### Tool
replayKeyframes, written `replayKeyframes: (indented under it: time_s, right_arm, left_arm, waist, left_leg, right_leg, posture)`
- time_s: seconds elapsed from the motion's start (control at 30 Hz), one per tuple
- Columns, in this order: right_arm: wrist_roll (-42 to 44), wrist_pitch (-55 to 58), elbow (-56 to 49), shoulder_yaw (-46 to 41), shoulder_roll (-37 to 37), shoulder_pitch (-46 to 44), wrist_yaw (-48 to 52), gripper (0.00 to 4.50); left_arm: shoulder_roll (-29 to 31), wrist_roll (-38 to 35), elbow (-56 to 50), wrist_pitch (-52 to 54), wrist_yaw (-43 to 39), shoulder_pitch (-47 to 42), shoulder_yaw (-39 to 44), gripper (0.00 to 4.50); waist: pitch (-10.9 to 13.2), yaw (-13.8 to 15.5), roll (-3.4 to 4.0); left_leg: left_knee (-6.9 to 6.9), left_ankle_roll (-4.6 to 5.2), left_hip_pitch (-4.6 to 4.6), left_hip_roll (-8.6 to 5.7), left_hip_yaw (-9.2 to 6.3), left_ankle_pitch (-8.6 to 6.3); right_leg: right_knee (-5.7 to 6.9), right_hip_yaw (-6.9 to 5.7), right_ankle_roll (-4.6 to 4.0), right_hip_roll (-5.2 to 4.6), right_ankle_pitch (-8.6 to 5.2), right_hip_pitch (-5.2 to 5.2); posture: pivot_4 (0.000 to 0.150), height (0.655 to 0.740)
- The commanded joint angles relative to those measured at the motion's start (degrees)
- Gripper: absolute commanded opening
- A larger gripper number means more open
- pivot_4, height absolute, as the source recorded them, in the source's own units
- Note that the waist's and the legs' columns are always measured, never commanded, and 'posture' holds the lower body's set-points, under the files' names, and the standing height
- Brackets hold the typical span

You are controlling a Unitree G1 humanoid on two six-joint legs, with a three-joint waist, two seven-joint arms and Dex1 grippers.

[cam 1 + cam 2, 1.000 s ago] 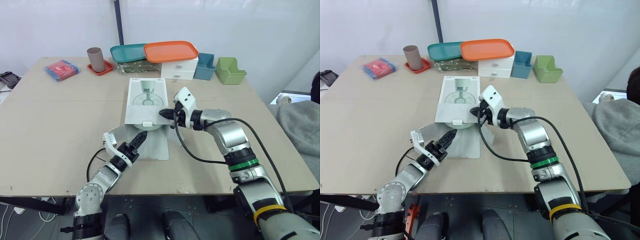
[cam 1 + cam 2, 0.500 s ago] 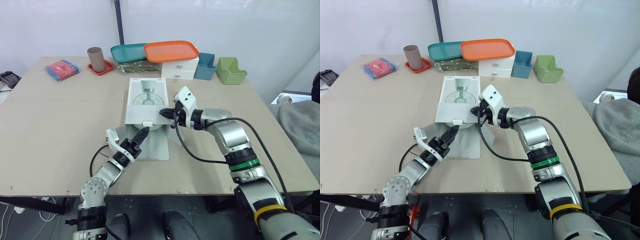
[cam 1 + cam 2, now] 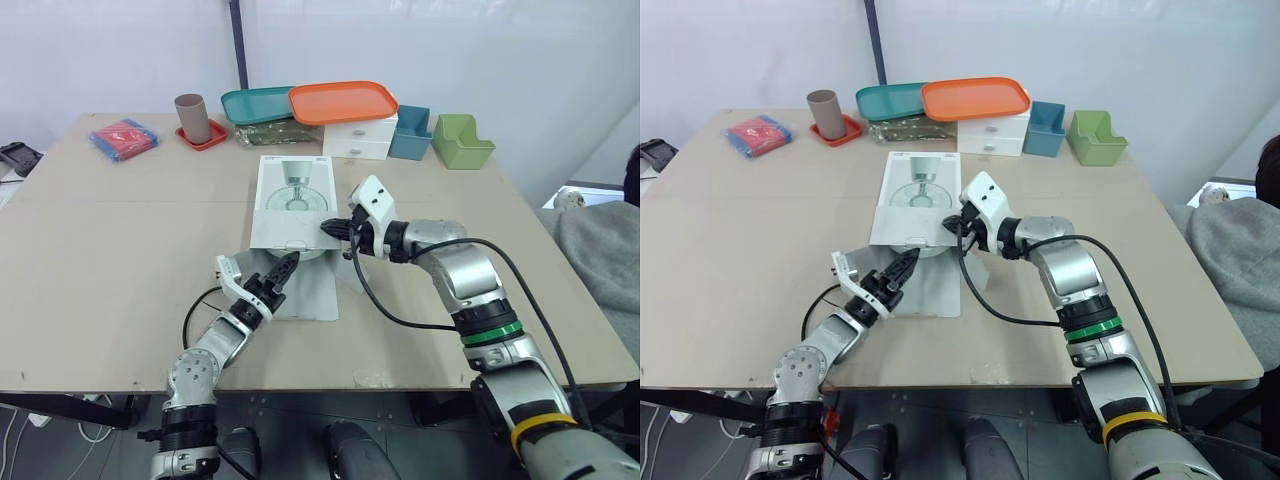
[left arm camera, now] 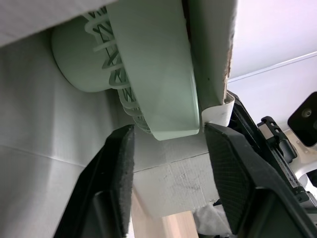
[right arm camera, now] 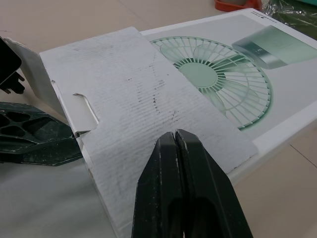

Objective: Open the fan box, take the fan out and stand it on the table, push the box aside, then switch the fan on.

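- The fan box (image 3: 293,200) lies flat in the middle of the table (image 3: 120,230), with its printed face up and its open end toward the near edge.
- One white flap (image 3: 305,290) lies folded out on the table toward the near edge, and a shorter top flap (image 5: 143,89) is turned back over the box's near end.
- My left gripper (image 3: 281,270) is at the open end, just above the folded-out flap. Its fingers (image 4: 119,183) are a little under half open and grip nothing.
- The pale green fan (image 4: 148,74) is inside the box, its grille and rim showing at the mouth, with the rim in line with the gap between my left fingers.
- My right gripper (image 3: 330,228) is at the near right corner of the box, over the top flap. Its two fingers are pressed tight together with nothing visible between them.
- Along the far edge stand an orange tray (image 3: 342,102) on a white drawer unit (image 3: 358,138), a teal tray (image 3: 258,104) and a brown cup (image 3: 191,118).
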Motion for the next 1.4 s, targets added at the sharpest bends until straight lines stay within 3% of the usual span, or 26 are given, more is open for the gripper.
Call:
replayKeyframes:
  time_s: [0.03, 0.3, 0.47, 0.5, 0.8, 1.1, 1.4]
  right_arm:
    - [-0.08, 0.04, -2.55, -0.96, -0.46, -0.57, -0.58, 0.0]
    - [0.0, 0.42, -3.6, -0.86, -0.78, 0.03, -0.9, 0.0]
    - [-0.05, 0.53, -3.82, -0.85, -1.07, 0.15, -0.91, 0.0]
    - [-0.02, 0.54, -3.78, -0.83, -1.05, 0.16, -0.94, 0.0]
    - [-0.06, 0.0, -3.37, -0.44, -0.55, 0.18, -0.93, 0.0]
    - [-0.08, -0.6, -1.49, -0.55, 1.48, -1.89, -1.84, 0.0]
    - [0.03, -0.57, -1.66, -0.1, 2.55, -2.29, -1.4, 0.0]
  left_arm:
    - [-0.01, -0.05, -0.25, -0.15, -0.69, -1.1, 0.48, 2.42]
    - [-1.09, -2.79, 1.48, 1.28, -0.24, -2.18, 2.14, 2.42]
    - [-1.27, -3.01, 1.73, 1.95, 0.29, -1.9, 2.86, 1.0]
    - [-1.25, -3.1, 1.53, 2.0, 0.38, -1.7, 2.91, 0.9]
    - [-0.68, -4.7, -0.1, 4.38, 1.56, -0.64, 3.24, 0.9]
    - [2.88, -13.61, -9.14, 11.04, 8.87, 6.6, 5.37, 0.9]
    - [9.76, -25.76, -20.84, 13.86, 15.99, 19.55, 6.12, 0.9]
  waist:
    - [0.0, 0.0, 0.0]
    - [0.0, 0.0, 0.0]
    - [0.01, 0.0, -0.01]
    - [0.01, 0.0, -0.01]
    - [0.01, -0.01, -0.01]
    - [0.01, -0.22, -0.02]
    - [0.01, -0.43, -0.02]
  left_leg:
    - [0.0, 0.0, 0.0, 0.0, 0.0, 0.0]
    - [0.0, 0.0, -0.01, 0.0, 0.0, 0.0]
    - [0.0, 0.0, -0.01, -0.01, -0.01, 0.0]
    - [0.0, 0.0, -0.01, -0.01, -0.02, 0.0]
    - [-0.02, 0.0, -0.01, -0.01, -0.02, 0.0]
    - [-0.09, -0.07, -0.01, 0.0, -0.04, -0.06]
    - [-0.1, -0.15, 0.03, 0.06, -0.04, -0.13]
  right_leg:
    - [0.0, 0.0, 0.0, 0.0, 0.0, 0.0]
    - [0.0, 0.0, 0.01, 0.0, 0.0, 0.0]
    - [0.0, 0.0, 0.01, 0.0, 0.0, 0.0]
    - [0.0, 0.0, 0.01, 0.0, 0.0, 0.0]
    - [0.0, 0.0, 0.02, 0.0, -0.03, 0.0]
    - [-0.02, 0.02, 0.03, 0.0, -0.1, -0.01]
    - [-0.01, 0.01, -0.06, 0.02, -0.17, -0.02]
  posture:
    - [0.15, 0.74]
    - [0.15, 0.74]
    - [0.15, 0.74]
    - [0.15, 0.74]
    - [0.15, 0.74]
    - [0.15, 0.74]
    - [0.15, 0.74]
